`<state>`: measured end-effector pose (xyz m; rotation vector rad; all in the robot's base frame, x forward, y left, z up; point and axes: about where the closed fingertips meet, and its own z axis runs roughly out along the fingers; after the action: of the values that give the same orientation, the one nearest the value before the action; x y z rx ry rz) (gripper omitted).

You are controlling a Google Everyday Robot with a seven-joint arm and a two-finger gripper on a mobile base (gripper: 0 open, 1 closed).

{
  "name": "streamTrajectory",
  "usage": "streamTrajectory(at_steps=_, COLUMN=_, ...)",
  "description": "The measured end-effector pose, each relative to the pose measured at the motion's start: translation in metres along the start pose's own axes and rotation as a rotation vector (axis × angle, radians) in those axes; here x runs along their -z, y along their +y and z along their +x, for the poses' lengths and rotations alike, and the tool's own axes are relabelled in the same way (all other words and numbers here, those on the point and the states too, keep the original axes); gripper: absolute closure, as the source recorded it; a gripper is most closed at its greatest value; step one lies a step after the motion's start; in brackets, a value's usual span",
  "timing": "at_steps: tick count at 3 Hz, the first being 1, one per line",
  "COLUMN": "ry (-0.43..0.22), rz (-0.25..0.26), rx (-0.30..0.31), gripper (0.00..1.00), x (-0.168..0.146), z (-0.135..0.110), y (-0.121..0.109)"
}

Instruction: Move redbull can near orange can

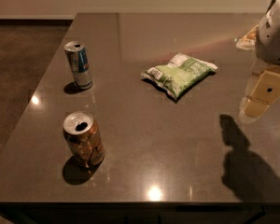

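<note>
The redbull can (78,65), slim, silver and blue, stands upright at the left rear of the dark table (144,139). The orange can (83,139), wider and orange-brown with a silver top and dark hole, stands upright nearer the front left, well apart from the redbull can. My gripper (263,94) hangs at the far right, above the table, far from both cans. It holds nothing that I can see.
A green and white snack bag (179,73) lies in the middle of the table. The small pale shape at the far right rear is one of my gripper's fingers. The table's left edge runs to the left of the cans; floor lies beyond it.
</note>
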<state>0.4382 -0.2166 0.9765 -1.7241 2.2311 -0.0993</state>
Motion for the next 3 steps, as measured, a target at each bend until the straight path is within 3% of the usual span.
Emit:
streamTrajectory(at_steps=1, ry=0.0, rz=0.0, rx=0.0, gripper=0.0, x=0.0, z=0.0, y=0.0)
streamTrajectory(at_steps=3, ry=-0.052, rz=-0.016, rx=0.045, gripper=0.0, x=-0.01, z=-0.053, y=-0.024)
